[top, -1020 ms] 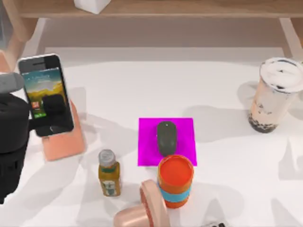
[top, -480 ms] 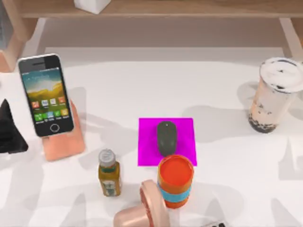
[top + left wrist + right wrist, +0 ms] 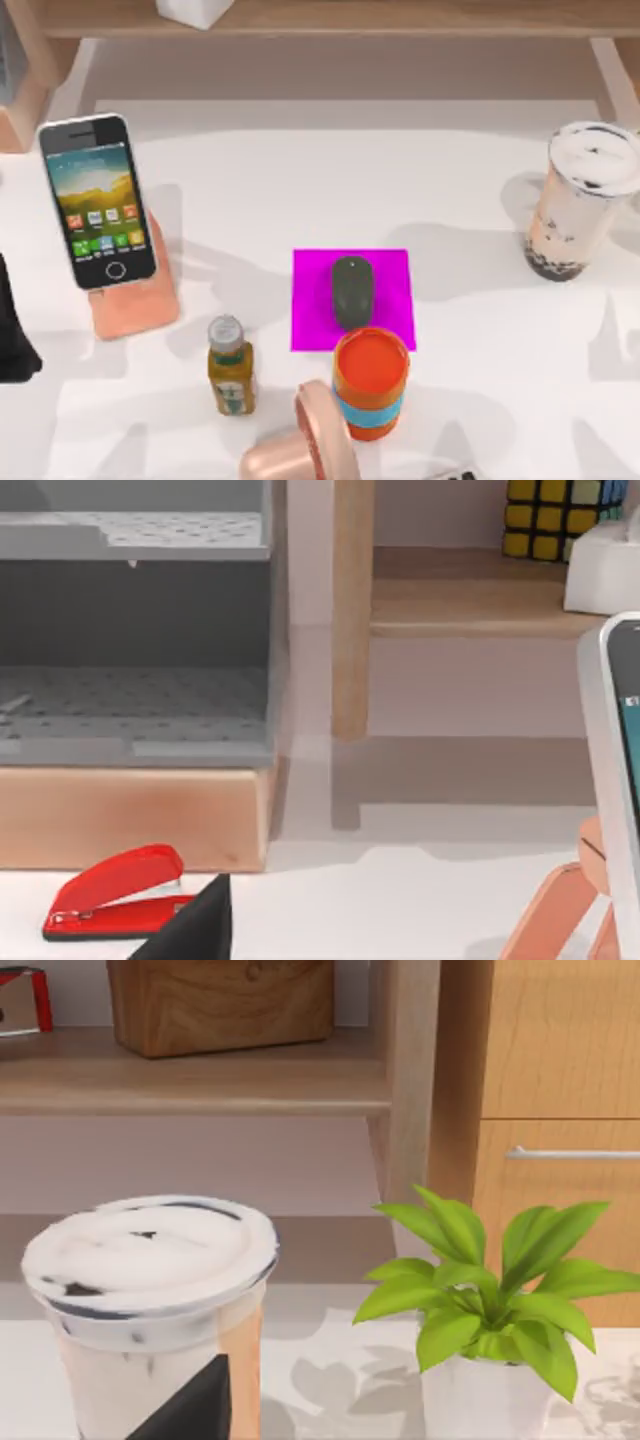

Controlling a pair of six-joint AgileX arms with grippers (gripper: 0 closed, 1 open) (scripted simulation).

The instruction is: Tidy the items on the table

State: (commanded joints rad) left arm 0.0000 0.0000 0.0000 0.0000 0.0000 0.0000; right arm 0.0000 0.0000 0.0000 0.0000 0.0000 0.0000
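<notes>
Top view | smartphone [image 3: 96,203] propped on stand [image 3: 135,298], long axis near-far | left end effector [image 3: 12,330] state: cannot tell

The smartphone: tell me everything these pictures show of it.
The smartphone has a white frame and a lit screen with a green and yellow wallpaper, rows of colourful app icons and a round home button at its lower end. It leans, screen facing up, on a peach-coloured stand at the table's left side. The left wrist view catches its white edge above the stand's legs. No gripper touches it.
</notes>
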